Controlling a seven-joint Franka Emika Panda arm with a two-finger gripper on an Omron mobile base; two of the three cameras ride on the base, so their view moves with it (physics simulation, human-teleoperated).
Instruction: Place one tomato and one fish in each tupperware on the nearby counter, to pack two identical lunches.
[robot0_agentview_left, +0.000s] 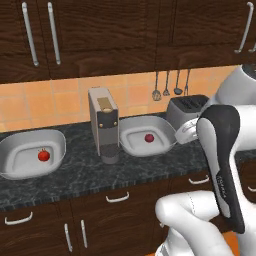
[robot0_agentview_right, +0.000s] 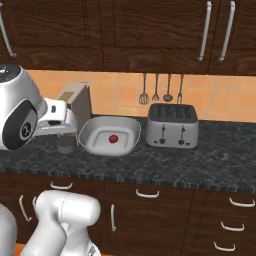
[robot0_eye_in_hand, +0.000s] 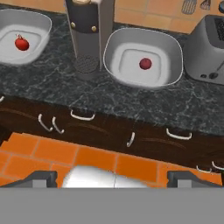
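Two pale grey tupperware trays sit on the dark speckled counter (robot0_agentview_left: 150, 167). The left tupperware (robot0_agentview_left: 56, 139) (robot0_eye_in_hand: 38, 22) holds a red tomato (robot0_agentview_left: 44, 155) (robot0_eye_in_hand: 22, 43). The right tupperware (robot0_agentview_left: 131, 131) (robot0_agentview_right: 94, 131) (robot0_eye_in_hand: 168, 48) holds a darker red tomato (robot0_agentview_left: 149, 138) (robot0_agentview_right: 113, 138) (robot0_eye_in_hand: 145, 64). The fish is out of view. My gripper (robot0_eye_in_hand: 113, 179) is open and holds nothing. It hangs back from the counter's front edge, over the orange floor, looking down at the right tupperware.
A tall grey coffee machine (robot0_agentview_left: 104, 125) (robot0_eye_in_hand: 87, 30) stands between the two trays. A silver toaster (robot0_agentview_left: 186, 109) (robot0_agentview_right: 171, 125) (robot0_eye_in_hand: 208, 48) is right of the right tray. Utensils (robot0_agentview_right: 156, 89) hang on the tiled wall. Drawers with curved handles (robot0_eye_in_hand: 131, 140) run below the counter.
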